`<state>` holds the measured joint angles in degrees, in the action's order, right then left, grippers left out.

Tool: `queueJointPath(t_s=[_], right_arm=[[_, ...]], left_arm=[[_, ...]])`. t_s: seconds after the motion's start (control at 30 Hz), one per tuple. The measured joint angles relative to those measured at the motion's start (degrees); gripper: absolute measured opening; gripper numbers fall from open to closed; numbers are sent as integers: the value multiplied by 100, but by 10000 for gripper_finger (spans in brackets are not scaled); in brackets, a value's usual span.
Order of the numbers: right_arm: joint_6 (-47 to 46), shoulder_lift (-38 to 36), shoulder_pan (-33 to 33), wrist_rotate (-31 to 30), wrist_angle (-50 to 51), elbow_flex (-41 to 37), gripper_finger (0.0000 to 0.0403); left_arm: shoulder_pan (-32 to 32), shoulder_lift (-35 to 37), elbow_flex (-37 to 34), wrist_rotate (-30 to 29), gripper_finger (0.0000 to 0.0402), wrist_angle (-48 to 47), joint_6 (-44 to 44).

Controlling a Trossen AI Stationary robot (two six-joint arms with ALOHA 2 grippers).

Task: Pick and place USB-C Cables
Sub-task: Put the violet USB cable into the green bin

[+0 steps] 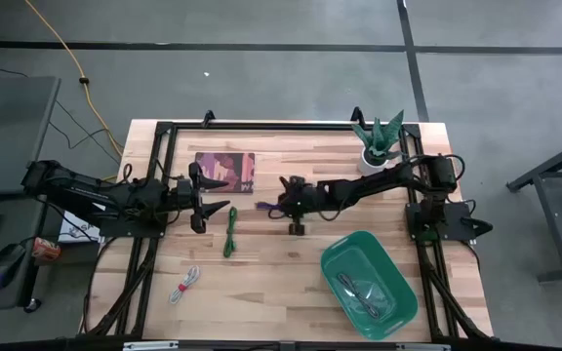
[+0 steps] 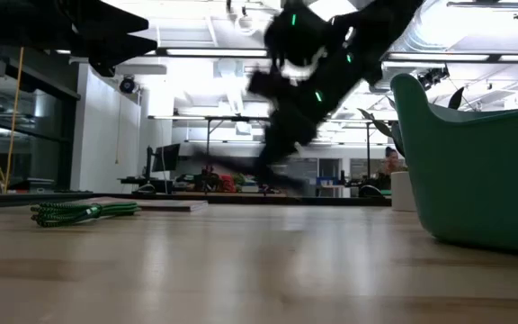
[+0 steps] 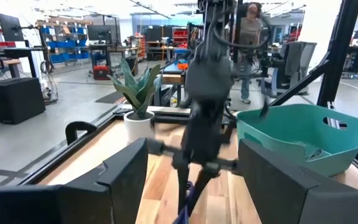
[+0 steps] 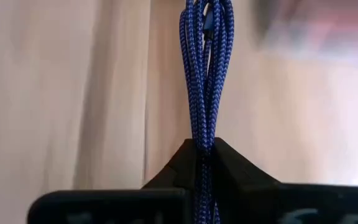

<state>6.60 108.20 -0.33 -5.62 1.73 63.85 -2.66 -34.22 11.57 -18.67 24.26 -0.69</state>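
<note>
While the right gripper [image 4: 204,155] pinches the purple cable [image 4: 205,74] tight between its two dark fingers, the bundle hangs out past the tips as a blue-purple braid. From above, this gripper [image 1: 279,207] sits over the middle of the desk [image 1: 261,292], and a bit of the purple cable [image 1: 262,207] pokes out toward the left arm. The left gripper [image 1: 213,195] waits just beside it with its fingers spread wide apart, holding nothing. Near that gripper, the green cable [image 1: 230,232] lies flat on the wood, a little toward the front edge. The white and red cable [image 1: 185,285] lies close to the front left corner. A teal tub [image 1: 395,295] sits by the front right corner, and the silver-grey cable [image 1: 357,291] rests inside it. Farther back, a dark red pad [image 1: 225,171] lies flat near the back edge. A potted plant [image 1: 378,141] stands at the back right corner.
</note>
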Motion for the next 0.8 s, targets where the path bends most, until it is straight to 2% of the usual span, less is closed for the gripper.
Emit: queueJointPath(t_s=[0.07,0.2,0.43,0.6,0.8], right_arm=[[167,-17,13,53,-744,-53,8],[91,12,-26,562,-2543,-553,6],[-530,-30,-114,617,-5602,-1504,5],[-886,-66,-159,625,-6605,-1768,5],[-978,-85,-48,746,-6697,-1779,5]], left_arm=[[-1,2,0,1,231,2,0],[-2,1,0,1,231,2,13],[-2,0,0,-1,231,2,103],[-2,-7,0,-1,231,-5,119],[1,-5,0,-1,231,-3,142]])
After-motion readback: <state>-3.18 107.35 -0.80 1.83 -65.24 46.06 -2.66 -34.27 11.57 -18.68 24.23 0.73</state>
